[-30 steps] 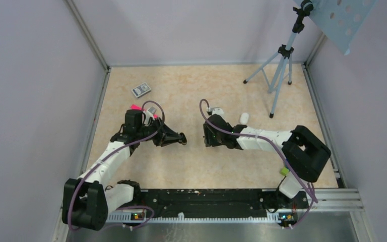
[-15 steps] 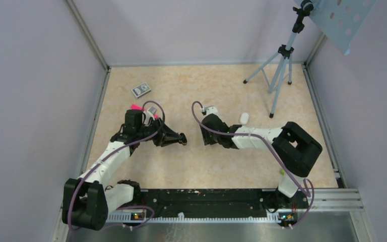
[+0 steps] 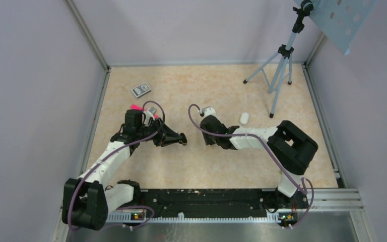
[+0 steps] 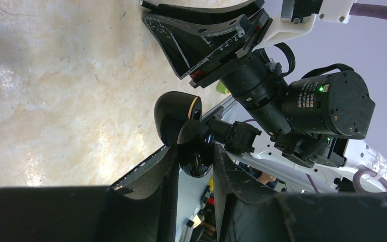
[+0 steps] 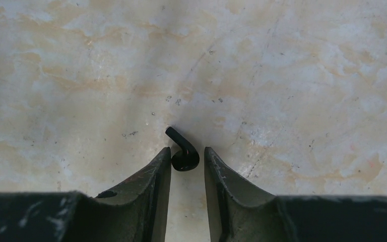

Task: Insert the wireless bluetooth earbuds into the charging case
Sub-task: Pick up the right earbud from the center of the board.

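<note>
Flanking earbud, R fingers apart; L fingers clamp case; white pebble nearby.

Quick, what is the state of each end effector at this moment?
Left end effector: closed, holding the open black charging case.
Right end effector: open, straddling a black earbud lying on the table, not gripping it.

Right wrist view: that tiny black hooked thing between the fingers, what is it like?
The earbud is tiny, glossy black plastic: a rounded body with a short curved stem pointing up-left. It lies on the marbled table, between the right hand's parted fingertips, neither clearly touching it.
</note>
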`<state>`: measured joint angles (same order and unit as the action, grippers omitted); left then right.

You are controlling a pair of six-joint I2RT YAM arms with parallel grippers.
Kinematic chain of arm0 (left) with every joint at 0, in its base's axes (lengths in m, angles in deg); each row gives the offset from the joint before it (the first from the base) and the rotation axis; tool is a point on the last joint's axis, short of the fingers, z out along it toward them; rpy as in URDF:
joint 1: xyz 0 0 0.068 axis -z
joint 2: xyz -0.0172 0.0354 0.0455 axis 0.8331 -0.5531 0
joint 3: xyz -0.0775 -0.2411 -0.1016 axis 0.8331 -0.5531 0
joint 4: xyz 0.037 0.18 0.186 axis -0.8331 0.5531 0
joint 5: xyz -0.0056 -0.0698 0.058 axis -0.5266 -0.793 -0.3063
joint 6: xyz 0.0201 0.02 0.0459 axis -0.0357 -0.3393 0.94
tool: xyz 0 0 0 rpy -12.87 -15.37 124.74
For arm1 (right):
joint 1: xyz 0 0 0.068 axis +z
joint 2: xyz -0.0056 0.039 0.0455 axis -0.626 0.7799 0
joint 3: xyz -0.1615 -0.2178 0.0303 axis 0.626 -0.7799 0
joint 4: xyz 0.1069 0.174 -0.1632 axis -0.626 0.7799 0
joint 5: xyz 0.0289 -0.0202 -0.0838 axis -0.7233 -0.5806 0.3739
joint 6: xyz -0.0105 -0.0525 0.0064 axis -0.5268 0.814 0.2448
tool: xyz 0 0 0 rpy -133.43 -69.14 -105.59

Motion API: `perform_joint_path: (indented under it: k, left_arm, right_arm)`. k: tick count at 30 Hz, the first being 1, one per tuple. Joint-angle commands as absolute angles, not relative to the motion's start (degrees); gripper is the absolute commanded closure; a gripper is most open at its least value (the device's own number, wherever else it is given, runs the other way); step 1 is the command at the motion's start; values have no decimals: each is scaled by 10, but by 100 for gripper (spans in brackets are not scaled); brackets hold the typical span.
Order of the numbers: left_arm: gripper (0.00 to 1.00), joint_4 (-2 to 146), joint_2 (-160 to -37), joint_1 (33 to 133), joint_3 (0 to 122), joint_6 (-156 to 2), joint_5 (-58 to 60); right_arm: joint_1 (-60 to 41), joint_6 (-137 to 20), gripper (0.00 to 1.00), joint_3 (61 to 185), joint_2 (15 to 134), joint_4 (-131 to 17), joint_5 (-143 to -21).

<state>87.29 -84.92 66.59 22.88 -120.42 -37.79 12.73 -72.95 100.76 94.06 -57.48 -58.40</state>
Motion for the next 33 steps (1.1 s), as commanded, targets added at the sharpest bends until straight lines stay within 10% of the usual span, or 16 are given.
perform_joint_path:
  k: [1,20,22,26,33]
  left_arm:
    - [100,858,-847,662,243,-1195,-388]
    - [100,845,-866,663,242,-1185,-389]
    - [100,842,-869,663,241,-1185,-389]
    - [100,838,-874,663,247,-1185,-391]
    - [100,870,-864,664,268,-1160,-375]
  right_arm:
    - [134,-723,72,1004,941,-590,-576]
    - [134,-675,87,944,728,-363,-701]
    - [133,-659,82,939,714,-353,-715]
    - [130,-670,36,942,711,-344,-634]
    - [107,-791,44,956,672,-309,-587]
